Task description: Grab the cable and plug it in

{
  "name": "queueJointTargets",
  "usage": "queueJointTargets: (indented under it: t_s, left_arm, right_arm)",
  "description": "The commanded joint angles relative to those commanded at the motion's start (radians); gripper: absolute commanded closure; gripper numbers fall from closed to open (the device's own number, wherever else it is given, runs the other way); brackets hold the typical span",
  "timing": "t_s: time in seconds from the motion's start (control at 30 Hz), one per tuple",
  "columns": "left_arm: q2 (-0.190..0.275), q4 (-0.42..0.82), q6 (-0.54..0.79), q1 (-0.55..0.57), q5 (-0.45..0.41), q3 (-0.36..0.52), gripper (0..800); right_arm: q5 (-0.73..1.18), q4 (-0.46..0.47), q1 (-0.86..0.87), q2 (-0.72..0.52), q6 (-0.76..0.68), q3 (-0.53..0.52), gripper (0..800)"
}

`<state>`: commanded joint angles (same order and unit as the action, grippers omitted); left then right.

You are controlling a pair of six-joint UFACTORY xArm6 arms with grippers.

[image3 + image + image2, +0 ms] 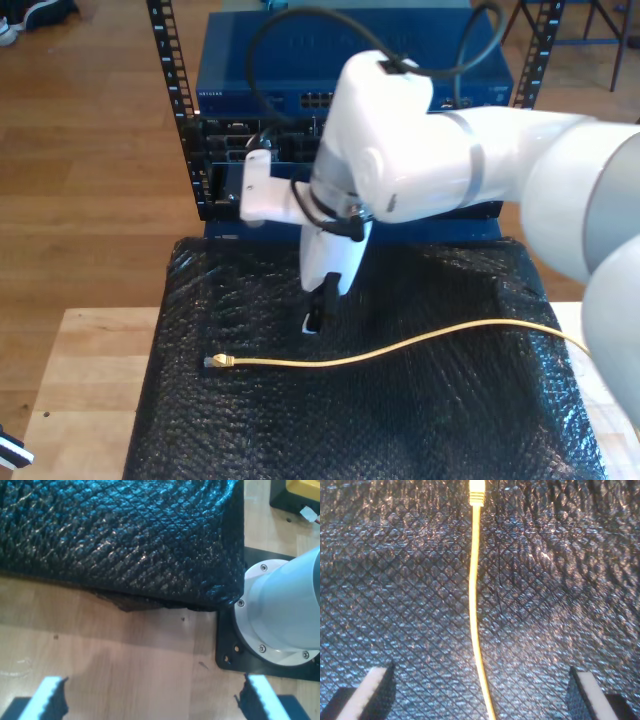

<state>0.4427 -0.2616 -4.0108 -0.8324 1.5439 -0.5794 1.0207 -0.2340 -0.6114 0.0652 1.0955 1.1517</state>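
Between the wide-open, empty jaws of my second gripper (480, 690) the cable (475, 610) lies ungrasped on the black mat (395, 580); grasping and plugging remain. My first gripper (150, 700) is likewise open and empty.

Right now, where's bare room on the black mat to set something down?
Free: the mat in front of the cable, down to its near edge, and the strip near the exterior view's left edge beyond the plug. Crowded: the middle back, where my second gripper hangs open over the cable, just ahead of the blue rack unit.
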Motion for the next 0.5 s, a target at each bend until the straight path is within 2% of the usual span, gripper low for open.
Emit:
queueJointTargets:
  t_s: [0.37, 0.5]
  left_arm:
    - [-0.012, -0.023, -0.048, 0.012, -0.003, -0.005, 0]
    - [-0.026, -0.025, -0.068, 0.014, -0.028, -0.005, 0]
  right_arm:
    - [-0.026, 0.002, -0.052, 0.048, -0.051, 0.037, 4]
    - [-0.028, 0.005, -0.054, 0.071, -0.089, 0.054, 4]
